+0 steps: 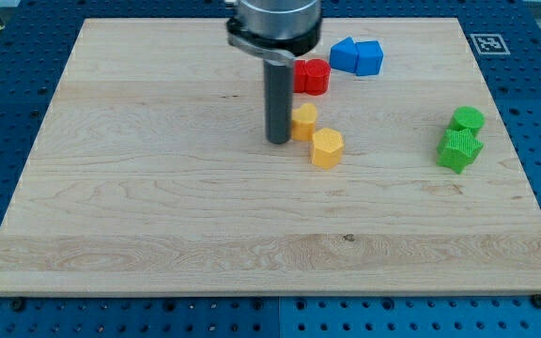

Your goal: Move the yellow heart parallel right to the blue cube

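Note:
My tip [278, 141] rests on the board just left of two yellow blocks. The nearer yellow block [305, 121] touches or nearly touches the rod's right side, and its shape is partly hidden. The yellow hexagonal block [327, 147] lies just below and right of it, a short way right of my tip. The blue cube [369, 57] sits near the view's top, up and right of the yellow blocks, with another blue block [344, 54] against its left side.
Red blocks [312, 76] lie just below and left of the blue pair, partly behind the rod. A green block [468, 119] and a green star-like block [459, 150] sit at the view's right. The wooden board's edge [270, 295] runs along the bottom.

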